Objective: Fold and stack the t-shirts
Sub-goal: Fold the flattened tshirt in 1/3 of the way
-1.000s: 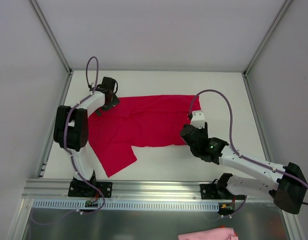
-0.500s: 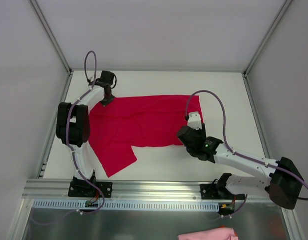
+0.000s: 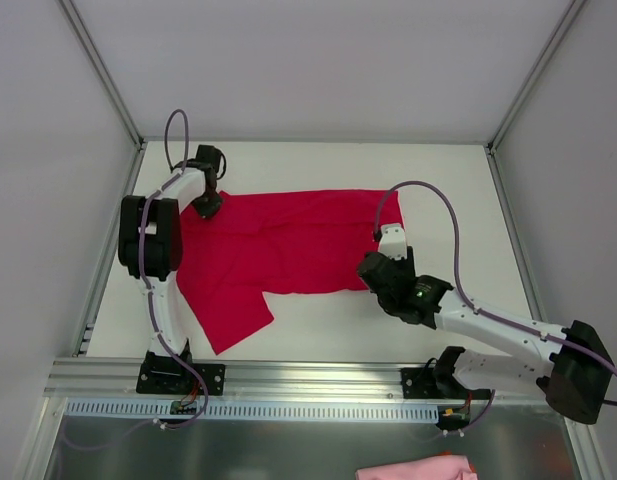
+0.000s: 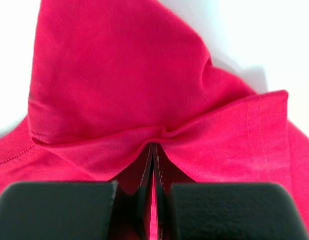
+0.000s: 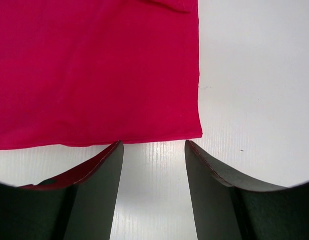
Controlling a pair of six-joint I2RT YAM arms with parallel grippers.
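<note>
The left gripper (image 4: 153, 150), its tips buried in cloth, is clamped on a bunched far-left corner of the red t-shirt (image 3: 288, 245) spread on the table (image 3: 438, 190), while the right gripper (image 5: 153, 150) hangs with fingers apart over bare table just off the shirt's near right corner.

One crimson t-shirt (image 3: 288, 245) lies on one white table (image 3: 338, 170). There are two robot arms: one left arm (image 3: 148, 245) and one right arm (image 3: 488, 325). Each carries one two-finger gripper, making two: the left gripper (image 4: 153, 170) and the right gripper (image 5: 153, 165). Two purple-grey cables show, the left cable (image 3: 167, 140) and the right cable (image 3: 428, 186). One pink cloth (image 3: 418, 468) shows at the bottom edge.
</note>
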